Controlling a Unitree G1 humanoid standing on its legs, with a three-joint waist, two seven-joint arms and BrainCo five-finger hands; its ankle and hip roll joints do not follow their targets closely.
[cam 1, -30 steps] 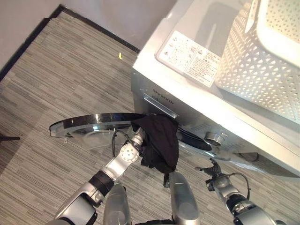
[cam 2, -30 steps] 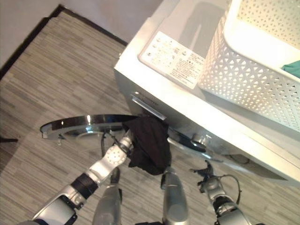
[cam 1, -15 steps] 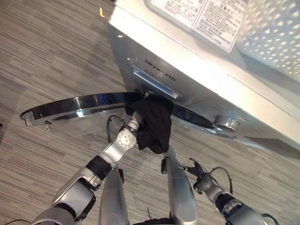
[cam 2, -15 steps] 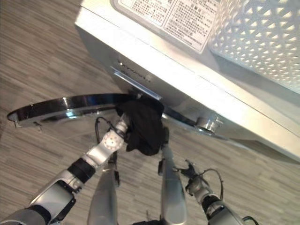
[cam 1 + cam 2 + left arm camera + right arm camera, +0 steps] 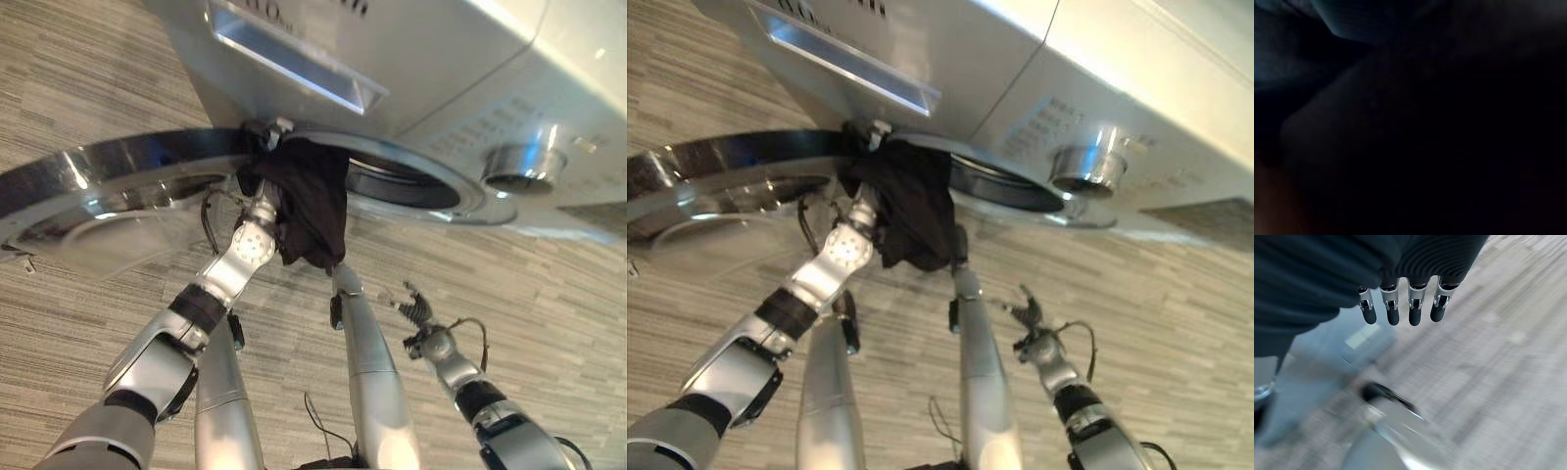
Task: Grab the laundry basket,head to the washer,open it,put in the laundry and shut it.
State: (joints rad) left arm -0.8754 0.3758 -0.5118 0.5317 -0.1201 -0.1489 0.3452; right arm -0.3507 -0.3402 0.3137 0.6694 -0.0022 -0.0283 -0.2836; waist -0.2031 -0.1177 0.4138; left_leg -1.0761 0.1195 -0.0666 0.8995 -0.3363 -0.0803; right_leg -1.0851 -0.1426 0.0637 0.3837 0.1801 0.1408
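Observation:
A black garment (image 5: 309, 211) hangs over the left rim of the washer's round opening (image 5: 407, 186), partly inside it. My left wrist (image 5: 250, 240) reaches up into the garment, and the hand beyond it is buried under the cloth. The left wrist view looks into dark cloth (image 5: 1425, 137). The silver washer (image 5: 441, 59) has its glass door (image 5: 98, 186) swung wide open to the left. My right hand (image 5: 419, 315) hangs low over the floor, right of the opening. It is open, with straight fingers (image 5: 1400, 308) holding nothing.
A chrome dial (image 5: 519, 166) sits on the washer's front, right of the opening, and a recessed drawer handle (image 5: 294, 64) sits above the door hinge. Grey striped floor (image 5: 549, 284) spreads around the washer.
The camera has tipped down and come closer, so the washer front looms larger and the white basket on top has left the picture. The left hand still holds the garment up at the opening.

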